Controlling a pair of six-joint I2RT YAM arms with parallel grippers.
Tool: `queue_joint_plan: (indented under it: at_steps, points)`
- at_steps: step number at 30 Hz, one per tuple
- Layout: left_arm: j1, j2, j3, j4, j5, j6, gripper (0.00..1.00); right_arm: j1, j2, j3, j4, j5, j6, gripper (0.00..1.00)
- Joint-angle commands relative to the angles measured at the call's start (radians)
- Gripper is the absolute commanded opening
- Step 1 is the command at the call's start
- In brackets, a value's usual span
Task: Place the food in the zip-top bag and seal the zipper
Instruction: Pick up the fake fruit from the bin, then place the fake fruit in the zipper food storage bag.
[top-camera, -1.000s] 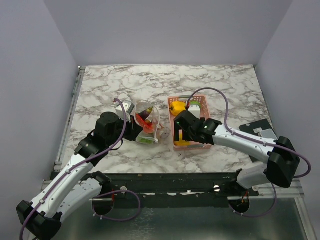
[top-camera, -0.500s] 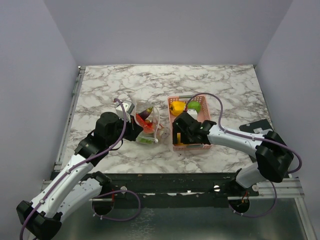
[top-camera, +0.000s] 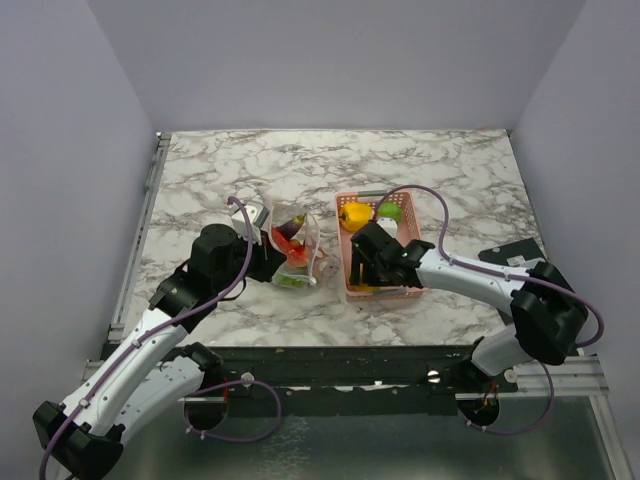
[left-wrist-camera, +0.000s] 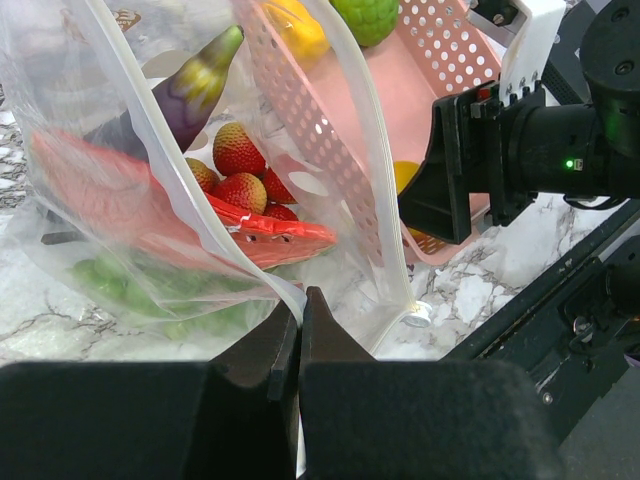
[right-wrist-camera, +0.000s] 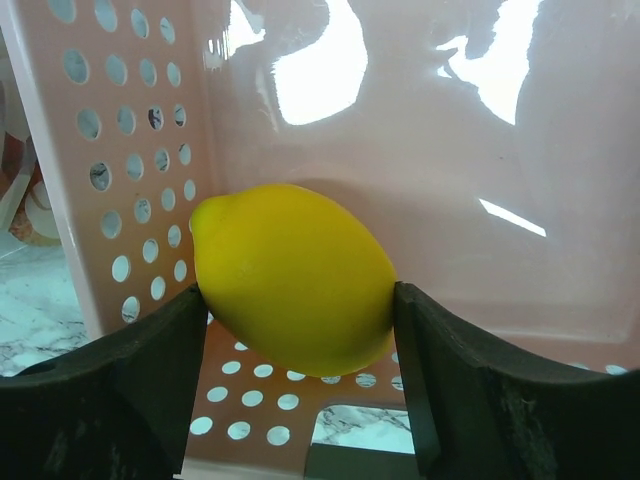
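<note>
Moved since one second earlier: right gripper (right-wrist-camera: 298, 300), now deeper in the near end of the pink basket (top-camera: 347, 262), jaws narrowed from wide-spread. Fingers (right-wrist-camera: 110, 390) against both sides of a lemon (right-wrist-camera: 295, 275) lying in the basket beside a perforated wall. At the basket's far end, a second yellow fruit (top-camera: 352, 214) and a green fruit (top-camera: 389, 211), side by side. Left gripper (left-wrist-camera: 300, 305) unchanged: jaws pressed together, pinching the edge of the zip-top bag (left-wrist-camera: 120, 200) at its mouth. Bag held open just left of the basket, zipper (left-wrist-camera: 383, 215) unsealed. Inside: eggplant (left-wrist-camera: 190, 90), strawberries (left-wrist-camera: 238, 150), a red piece (left-wrist-camera: 275, 238) and green pieces (left-wrist-camera: 120, 285). Marble table (top-camera: 250, 170) beneath.
</note>
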Motion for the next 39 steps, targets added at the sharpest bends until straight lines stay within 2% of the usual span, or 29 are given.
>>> queue_joint_plan:
  at_steps: [1,5,17,23,32,39]
  points:
    - [-0.003,-0.006,0.004,0.016,0.007,0.009,0.00,-0.003,-0.049,-0.006,-0.020,0.044,0.005,0.42]
    - [-0.003,-0.004,0.005,0.016,0.009,0.009,0.00,-0.003,-0.108,0.001,-0.039,0.079,0.010,0.37]
    - [-0.003,-0.002,0.004,0.018,0.009,0.009,0.00,-0.003,-0.239,0.074,-0.055,0.121,-0.090,0.32]
    - [-0.004,-0.004,0.005,0.017,0.011,0.008,0.00,-0.002,-0.292,0.124,0.003,0.013,-0.183,0.28]
    - [-0.004,-0.012,0.006,0.017,0.007,0.009,0.00,0.039,-0.293,0.235,0.061,-0.121,-0.241,0.28]
    - [-0.003,-0.010,0.005,0.017,0.008,0.009,0.00,0.089,-0.252,0.327,0.110,-0.150,-0.241,0.27]
